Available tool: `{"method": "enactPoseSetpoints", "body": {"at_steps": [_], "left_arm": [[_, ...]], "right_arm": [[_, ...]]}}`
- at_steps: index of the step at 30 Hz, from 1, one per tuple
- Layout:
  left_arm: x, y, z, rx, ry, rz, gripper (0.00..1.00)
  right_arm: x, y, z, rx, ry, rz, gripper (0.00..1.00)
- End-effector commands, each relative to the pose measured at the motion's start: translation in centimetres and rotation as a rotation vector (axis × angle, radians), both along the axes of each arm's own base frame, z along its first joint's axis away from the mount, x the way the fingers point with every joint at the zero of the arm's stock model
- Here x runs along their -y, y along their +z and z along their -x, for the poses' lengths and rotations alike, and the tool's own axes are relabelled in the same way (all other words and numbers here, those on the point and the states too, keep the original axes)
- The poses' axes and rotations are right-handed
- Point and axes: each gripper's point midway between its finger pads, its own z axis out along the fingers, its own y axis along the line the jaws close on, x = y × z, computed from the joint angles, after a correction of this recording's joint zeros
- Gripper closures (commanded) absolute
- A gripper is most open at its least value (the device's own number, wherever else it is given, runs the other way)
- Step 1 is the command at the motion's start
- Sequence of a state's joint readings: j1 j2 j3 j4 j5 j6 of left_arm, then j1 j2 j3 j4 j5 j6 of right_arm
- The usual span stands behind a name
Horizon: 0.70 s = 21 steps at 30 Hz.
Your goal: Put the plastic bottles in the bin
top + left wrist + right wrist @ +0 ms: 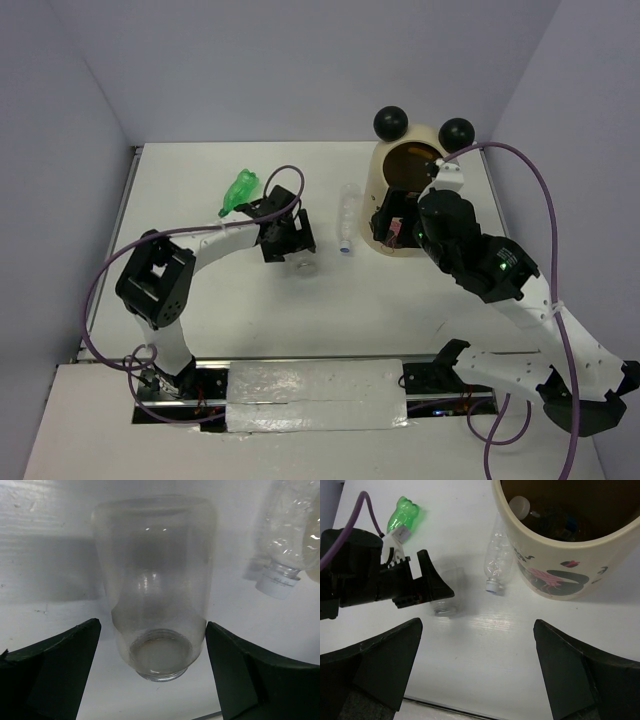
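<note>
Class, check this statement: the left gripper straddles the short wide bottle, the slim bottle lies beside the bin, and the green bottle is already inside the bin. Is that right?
Not quite. The green bottle is not inside the bin; it lies on the table, just beyond the left gripper, as the top external view shows. The rest of the statement stands.

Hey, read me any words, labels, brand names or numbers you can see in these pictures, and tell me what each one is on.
No text can be read anywhere.
bin: small dark marks beside the pink and black print may be lettering, too blurred to read.
green bottle, slim clear bottle, short wide bottle: no label or print visible.
</note>
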<state>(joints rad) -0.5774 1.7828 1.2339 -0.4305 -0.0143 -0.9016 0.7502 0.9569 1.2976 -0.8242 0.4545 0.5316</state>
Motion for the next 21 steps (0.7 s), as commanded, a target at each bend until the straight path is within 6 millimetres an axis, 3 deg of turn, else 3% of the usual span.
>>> {"method": "enactPoseSetpoints", "body": {"at_steps": [1,6,11,16,21], "left_arm": [[0.5,-0.4,-0.2,0.01,0.053,0.022,0.01],[0.7,-0.8,-0.3,0.011,0.052,0.021,0.01],[0.8,-0.7,-0.5,0.029,0.048,0.019,0.23],[0.1,0.7,-0.7,0.084,0.011,-0.012,0.5],[0.7,4.4,-0.7,0.168,-0.101,0.021,0.55]], "right_arm": [[0.1,0.7,0.2,0.02,-0.005,-0.023,0.0],[0.2,0.7,0.2,0.02,-0.006,-0.024,0.0],[0.0,0.8,0.2,0.017,-0.005,-0.03,0.0],[0.0,1.2,0.3,0.02,-0.001,-0.033,0.0],[-0.1,1.7,0.3,0.022,0.007,-0.033,0.0]]}}
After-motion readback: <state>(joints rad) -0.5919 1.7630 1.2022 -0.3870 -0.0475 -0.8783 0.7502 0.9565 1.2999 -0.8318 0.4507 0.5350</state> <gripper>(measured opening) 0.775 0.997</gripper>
